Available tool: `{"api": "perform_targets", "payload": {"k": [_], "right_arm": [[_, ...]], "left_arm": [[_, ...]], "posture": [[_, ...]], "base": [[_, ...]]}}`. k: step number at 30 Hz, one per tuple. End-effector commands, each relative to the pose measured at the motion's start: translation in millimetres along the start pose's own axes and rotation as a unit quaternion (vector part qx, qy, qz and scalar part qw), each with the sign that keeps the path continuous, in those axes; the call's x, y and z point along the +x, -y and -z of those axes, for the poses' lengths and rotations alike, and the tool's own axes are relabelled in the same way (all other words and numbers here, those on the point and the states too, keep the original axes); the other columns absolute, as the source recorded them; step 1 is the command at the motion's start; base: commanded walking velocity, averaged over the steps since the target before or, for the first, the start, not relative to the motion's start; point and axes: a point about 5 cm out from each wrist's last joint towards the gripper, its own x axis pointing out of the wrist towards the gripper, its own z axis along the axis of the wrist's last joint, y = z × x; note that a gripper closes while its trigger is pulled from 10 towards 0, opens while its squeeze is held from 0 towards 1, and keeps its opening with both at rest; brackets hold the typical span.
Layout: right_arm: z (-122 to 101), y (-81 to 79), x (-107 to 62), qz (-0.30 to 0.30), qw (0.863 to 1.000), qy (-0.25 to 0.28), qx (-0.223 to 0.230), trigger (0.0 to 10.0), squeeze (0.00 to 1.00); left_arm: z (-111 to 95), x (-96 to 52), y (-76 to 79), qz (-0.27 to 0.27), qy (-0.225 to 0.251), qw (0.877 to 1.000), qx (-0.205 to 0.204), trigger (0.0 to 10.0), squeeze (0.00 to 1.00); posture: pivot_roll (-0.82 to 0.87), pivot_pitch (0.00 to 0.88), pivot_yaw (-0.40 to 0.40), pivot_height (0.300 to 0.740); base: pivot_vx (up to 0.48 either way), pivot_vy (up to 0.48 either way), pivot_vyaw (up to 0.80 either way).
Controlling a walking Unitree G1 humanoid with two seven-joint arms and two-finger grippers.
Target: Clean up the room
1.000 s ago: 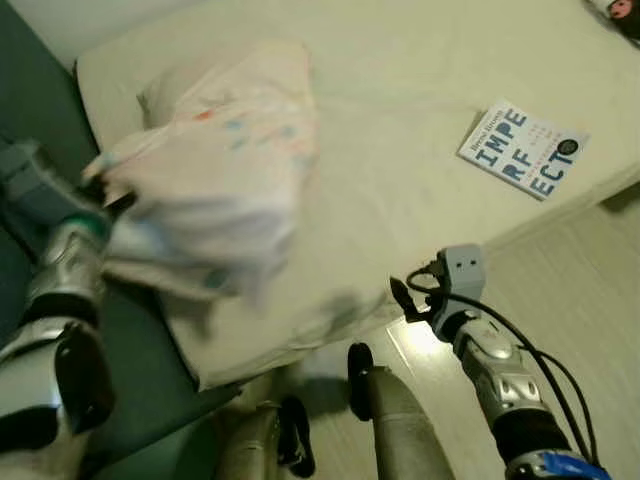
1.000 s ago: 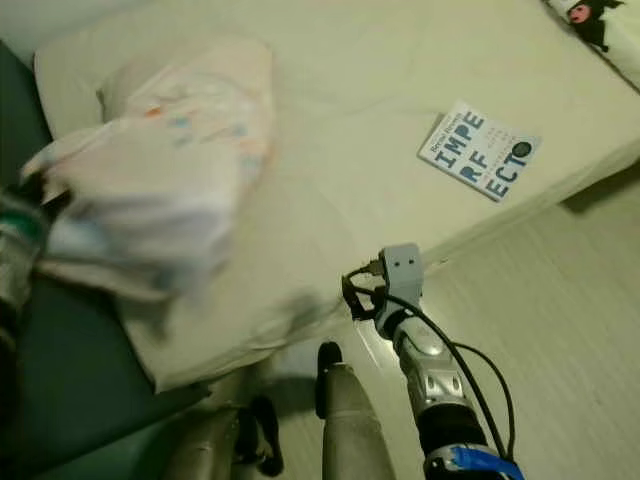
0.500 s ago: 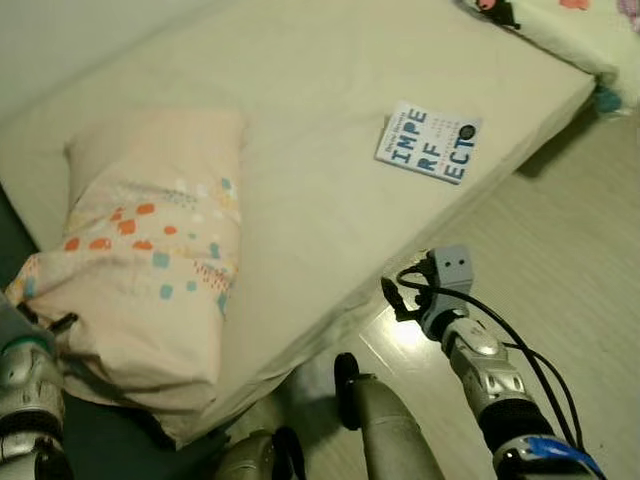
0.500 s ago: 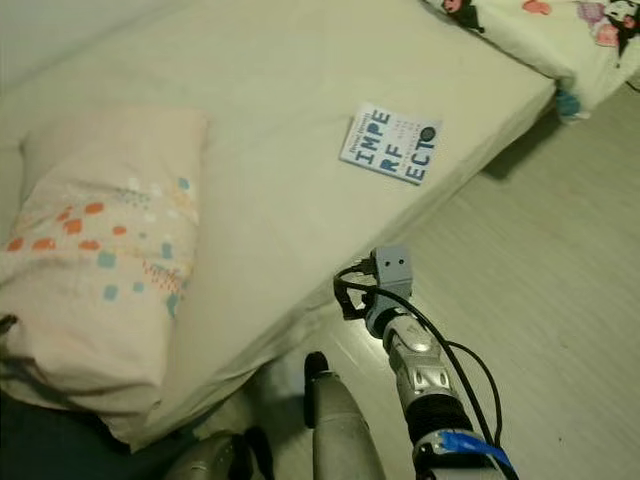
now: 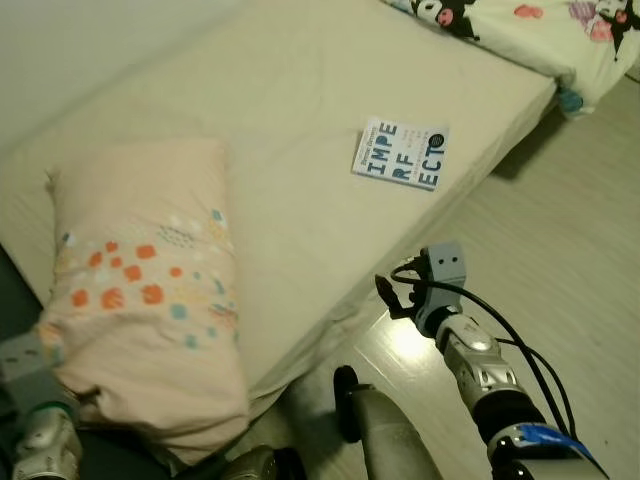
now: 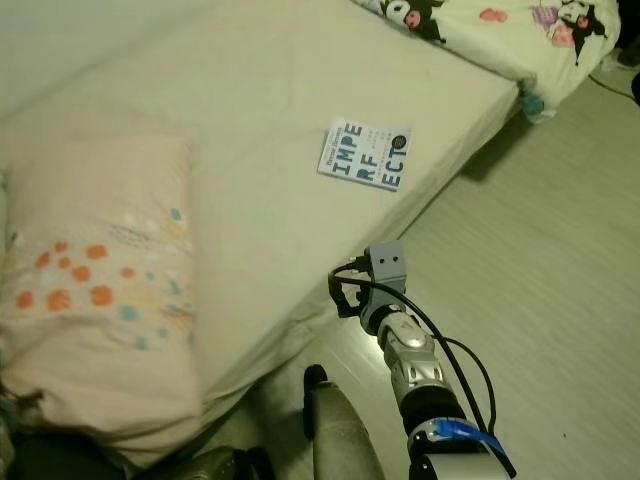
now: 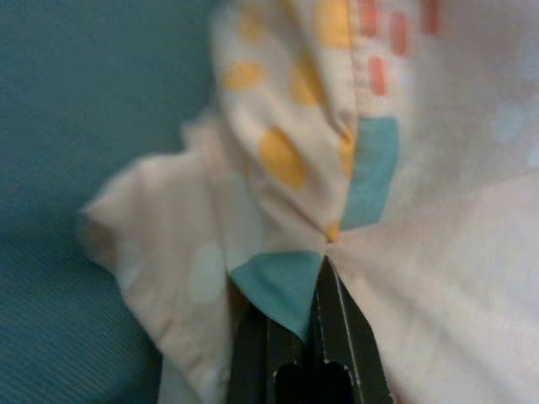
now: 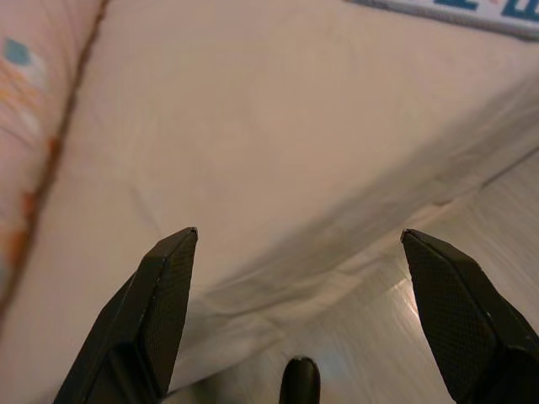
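A peach pillow with orange, teal and white spots lies flat on the pale mattress, near its left end. My left gripper is shut on a bunched corner of the pillow, low at the left, where my left arm comes up. A white book with blue letters lies near the mattress's floor-side edge. My right gripper hangs open over the floor beside the mattress edge, with nothing between its fingers.
A quilt printed with cartoon figures covers the far right end of the bed. Pale wooden floor runs along the right. A dark teal surface lies beside the pillow's held corner. My own legs show at the bottom.
The pillow, raised and blurred in the air a second ago, now rests flat on the mattress, still in my left gripper. The view has swung right along the bed. The right arm keeps its pose.
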Motion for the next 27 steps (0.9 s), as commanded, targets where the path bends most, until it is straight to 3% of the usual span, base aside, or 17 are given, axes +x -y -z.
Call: {"api": "perform_targets", "payload": {"k": [1, 2, 5, 6, 10, 12, 15, 16, 17, 18, 20, 21, 22, 24, 26, 27], "right_arm": [[12, -2.0, -3.1, -0.002, 1.000, -0.017, 0.008, 10.0, 0.00], [12, -2.0, -2.5, -0.003, 1.000, -0.018, 0.007, 10.0, 0.00], [12, -2.4, -2.0, -0.006, 1.000, -0.020, 0.006, 10.0, 0.00], [12, -2.9, -1.6, -0.008, 1.000, -0.021, 0.005, 10.0, 0.00], [13, -3.3, -1.2, -0.010, 1.000, -0.023, 0.004, 10.0, 0.00], [13, -3.2, -0.9, -0.011, 1.000, -0.024, 0.003, 10.0, 0.00], [13, -3.3, -0.8, -0.011, 1.000, -0.024, 0.003, 10.0, 0.00], [13, -3.6, -0.5, -0.012, 1.000, -0.023, 0.002, 10.0, 0.00], [13, -3.6, -0.5, -0.012, 1.000, -0.023, 0.002, 10.0, 0.00], [12, -3.9, -0.3, -0.013, 1.000, -0.023, 0.003, 10.0, 0.00], [12, -3.9, -0.3, -0.013, 1.000, -0.023, 0.003, 10.0, 0.00], [13, -4.0, -0.3, -0.014, 1.000, -0.023, 0.004, 10.0, 0.00], [13, -4.0, -0.3, -0.014, 1.000, -0.023, 0.004, 10.0, 0.00], [13, -4.5, -0.1, -0.016, 1.000, -0.024, 0.004, 10.0, 0.00], [13, -4.5, -0.1, -0.016, 1.000, -0.024, 0.004, 10.0, 0.00], [14, -4.7, -0.1, -0.016, 1.000, -0.024, 0.005, 10.0, 0.00]], "left_arm": [[29, -5.9, -7.7, 0.000, -0.055, 0.998, 0.033, 0.0, 0.00], [30, -7.1, -2.6, 0.019, -0.057, 0.996, 0.067, 0.0, 0.00], [31, -8.3, 3.9, 0.048, -0.065, 0.992, 0.099, 0.0, 0.00], [34, -10.5, 11.2, 0.089, -0.083, 0.983, 0.140, 0.0, 0.00], [34, -14.9, 22.4, 0.140, -0.102, 0.972, 0.158, 0.0, 0.00], [29, -21.7, 36.9, 0.195, -0.109, 0.958, 0.181, 0.0, 0.00], [27, -24.8, 42.7, 0.215, -0.111, 0.952, 0.189, 0.0, 0.00], [25, -29.1, 47.8, 0.236, -0.115, 0.943, 0.203, 0.0, 0.00], [25, -29.1, 47.8, 0.236, -0.115, 0.943, 0.203, 0.0, 0.00], [24, -33.6, 50.4, 0.255, -0.121, 0.933, 0.225, 0.0, 0.00], [24, -33.6, 50.4, 0.255, -0.121, 0.933, 0.225, 0.0, 0.00], [23, -41.0, 51.0, 0.282, -0.135, 0.916, 0.251, 0.0, 0.00], [23, -41.0, 51.0, 0.282, -0.135, 0.916, 0.251, 0.0, 0.00], [17, -57.3, 53.9, 0.335, -0.154, 0.888, 0.273, 0.0, 0.00], [17, -57.3, 53.9, 0.335, -0.154, 0.888, 0.273, 0.0, 0.00], [14, -66.0, 57.2, 0.364, -0.163, 0.875, 0.273, 0.0, 0.00]], "posture": [[-0.14, 0.171, 0.155, 0.695], [-0.13, 0.168, 0.150, 0.695], [-0.13, 0.164, 0.150, 0.695], [-0.13, 0.165, 0.148, 0.695], [-0.14, 0.163, 0.147, 0.695], [-0.14, 0.163, 0.145, 0.695], [-0.14, 0.162, 0.145, 0.695], [-0.14, 0.163, 0.145, 0.695], [-0.14, 0.163, 0.145, 0.695], [-0.14, 0.164, 0.142, 0.695], [-0.14, 0.164, 0.142, 0.695], [-0.14, 0.165, 0.141, 0.695], [-0.14, 0.165, 0.141, 0.695], [-0.14, 0.166, 0.141, 0.695], [-0.14, 0.166, 0.141, 0.695], [-0.14, 0.168, 0.144, 0.695]], "base": [[0.000, 0.000, 0.00], [0.000, 0.000, 0.00], [0.000, 0.000, 0.00], [0.000, 0.000, 0.00], [0.000, 0.000, 0.00], [0.000, 0.000, 0.00], [0.000, 0.000, 0.00], [0.000, 0.000, 0.00], [0.000, 0.000, 0.00], [0.000, 0.000, 0.00], [0.000, 0.000, 0.00], [0.000, 0.000, 0.00], [0.000, 0.000, 0.00], [0.000, 0.000, 0.00], [0.000, 0.000, 0.00], [0.000, 0.000, 0.00]]}}
